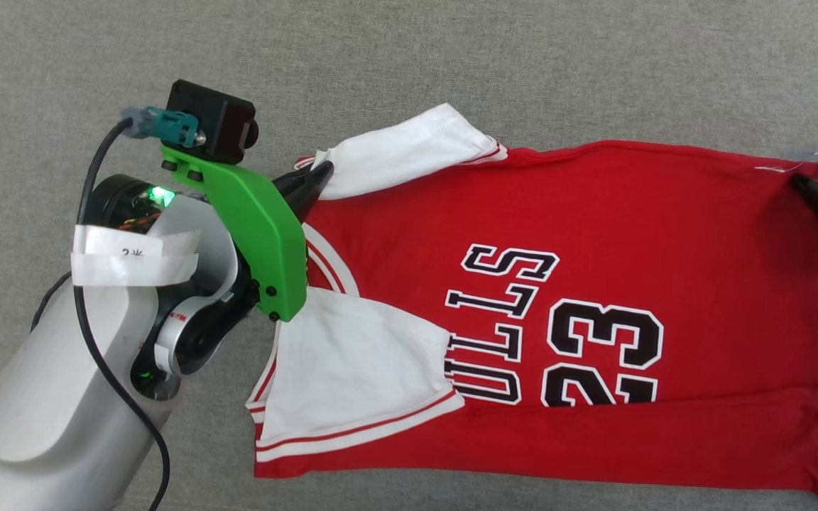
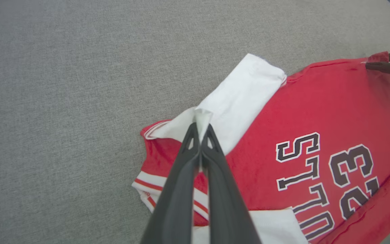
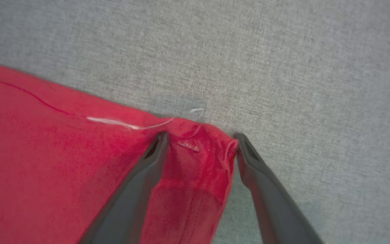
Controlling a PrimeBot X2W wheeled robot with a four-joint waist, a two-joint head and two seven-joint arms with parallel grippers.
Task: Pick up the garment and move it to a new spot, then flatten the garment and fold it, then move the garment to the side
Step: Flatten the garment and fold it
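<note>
Head view: left hand (image 1: 318,176) clamped on garment (image 1: 593,206) sleeve (image 1: 409,152), right hand (image 3: 200,139) wide astride its hem (image 3: 198,162).

The garment (image 1: 593,213), a red jersey with white short sleeves, striped trim and black white-outlined letters and "23", is spread print-up on the grey fabric surface (image 1: 451,57). One long side is folded over the print; one sleeve is laid inward.
</note>
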